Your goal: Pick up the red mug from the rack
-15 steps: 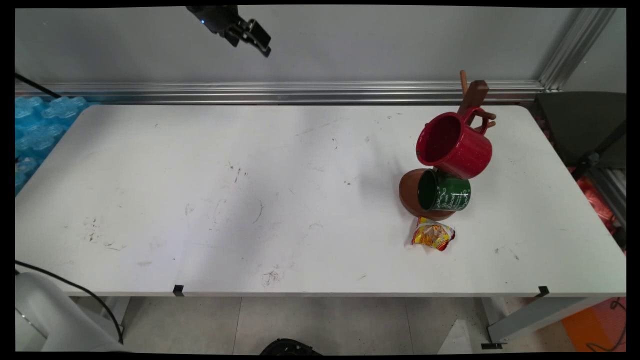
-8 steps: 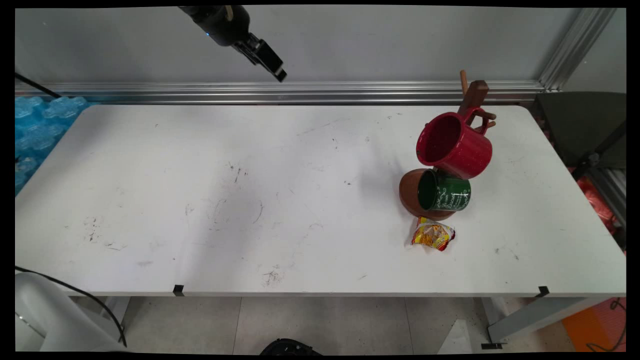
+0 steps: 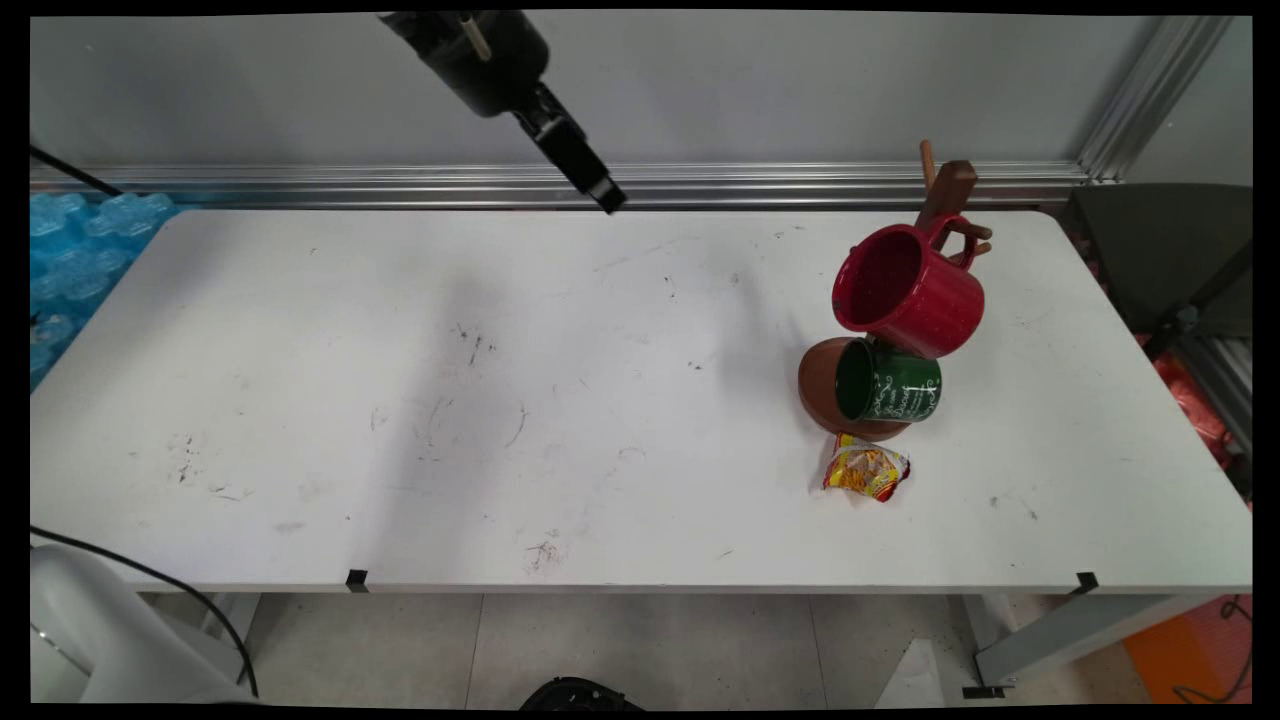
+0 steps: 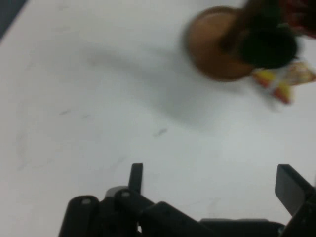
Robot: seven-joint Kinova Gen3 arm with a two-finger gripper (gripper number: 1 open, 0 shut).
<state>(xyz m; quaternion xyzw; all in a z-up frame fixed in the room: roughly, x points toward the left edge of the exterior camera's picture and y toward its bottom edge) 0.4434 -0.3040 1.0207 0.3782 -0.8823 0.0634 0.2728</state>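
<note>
Snack packet point(image 3: 866, 471): nearest the table's point(image 3: 300, 330) front edge, just before the mug stand's brown base point(image 3: 822, 385).
Mugs: green point(image 3: 890, 383) low, red point(image 3: 905, 291) above, both on the stand.
Gripper point(image 3: 606, 198): high over the far edge, fingers spread wide, holding nothing; hand view shows this.
Room: wide bare tabletop left of the stand.

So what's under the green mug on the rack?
The green mug hangs over the mug tree's round brown base, covering much of it. The yellow snack packet lies on the table just in front, beside the base, not under the mug.
</note>
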